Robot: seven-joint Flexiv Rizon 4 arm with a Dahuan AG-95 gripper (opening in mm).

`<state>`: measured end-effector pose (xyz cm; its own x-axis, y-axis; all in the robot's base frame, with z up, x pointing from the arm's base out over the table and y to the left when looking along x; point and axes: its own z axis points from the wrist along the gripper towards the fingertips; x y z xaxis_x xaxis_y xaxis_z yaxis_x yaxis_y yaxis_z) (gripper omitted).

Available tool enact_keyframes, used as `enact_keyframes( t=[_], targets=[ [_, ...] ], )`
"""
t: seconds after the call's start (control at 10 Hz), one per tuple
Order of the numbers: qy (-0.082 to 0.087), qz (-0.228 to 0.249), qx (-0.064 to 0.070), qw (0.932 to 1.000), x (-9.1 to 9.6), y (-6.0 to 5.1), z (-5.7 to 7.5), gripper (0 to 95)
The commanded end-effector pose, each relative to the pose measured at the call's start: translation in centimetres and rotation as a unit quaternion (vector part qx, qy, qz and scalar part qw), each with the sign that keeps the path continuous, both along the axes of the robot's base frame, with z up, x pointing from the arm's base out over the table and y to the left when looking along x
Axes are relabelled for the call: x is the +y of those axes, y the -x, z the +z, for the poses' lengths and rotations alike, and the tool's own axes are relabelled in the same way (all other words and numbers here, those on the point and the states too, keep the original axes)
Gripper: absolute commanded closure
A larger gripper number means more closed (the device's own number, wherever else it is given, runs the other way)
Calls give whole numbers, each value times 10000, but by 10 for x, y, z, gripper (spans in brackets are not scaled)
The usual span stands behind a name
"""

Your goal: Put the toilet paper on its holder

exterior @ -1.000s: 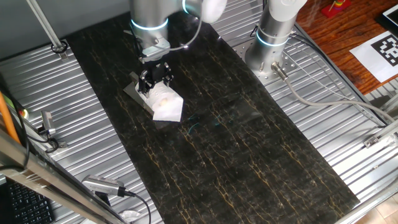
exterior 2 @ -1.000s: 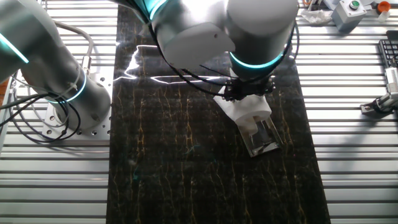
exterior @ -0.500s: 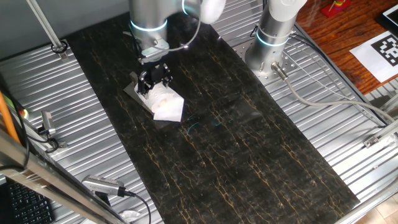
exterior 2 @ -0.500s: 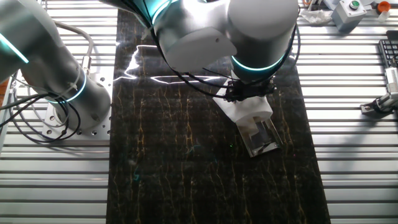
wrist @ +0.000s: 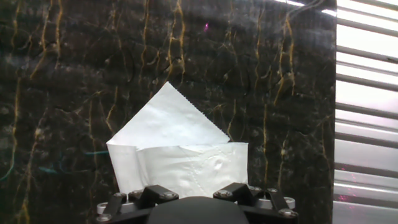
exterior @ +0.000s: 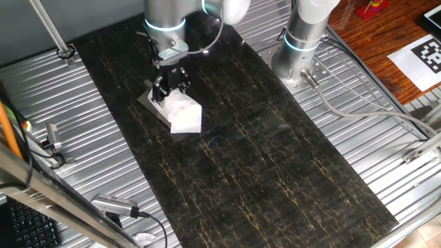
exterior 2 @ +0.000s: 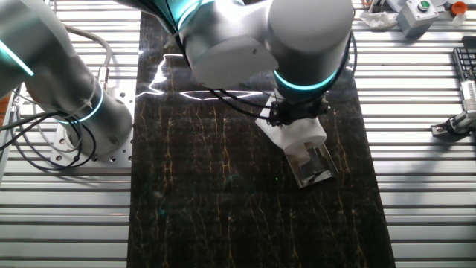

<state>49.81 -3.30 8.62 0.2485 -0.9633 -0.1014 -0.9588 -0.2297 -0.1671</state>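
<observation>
The toilet paper (exterior: 182, 112) is a white roll with a loose square sheet. It sits over the grey holder plate (exterior: 146, 100) at the far left of the black mat. My gripper (exterior: 169, 88) stands upright over the roll, shut on its top. In the other fixed view the roll (exterior 2: 299, 134) covers the far end of the holder (exterior 2: 318, 167), and the gripper (exterior 2: 296, 116) is right above it. The hand view shows the roll (wrist: 186, 163) filling the space in front of my gripper (wrist: 195, 190), with the sheet pointing away. The peg is hidden.
A second arm's round silver base (exterior: 298, 60) stands at the back right, at the left in the other fixed view (exterior 2: 78, 126), with cables trailing off it. Ribbed metal table (exterior: 83, 117) flanks the black mat (exterior: 262, 158). Clamps and tools lie along the left edge (exterior: 52, 141).
The gripper and the roll have shifted slightly toward the back left over the holder plate. Nothing else has moved.
</observation>
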Motion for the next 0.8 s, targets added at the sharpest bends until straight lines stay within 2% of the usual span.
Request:
enact_keyframes(
  t=[0.1,0.5,0.8],
  targets=[
    [12,72,-48,10000,-7,1,0,950],
    [63,163,-288,9994,-26,5,-3,950],
    [60,130,-344,9993,-31,7,-8,950]
  ],
)
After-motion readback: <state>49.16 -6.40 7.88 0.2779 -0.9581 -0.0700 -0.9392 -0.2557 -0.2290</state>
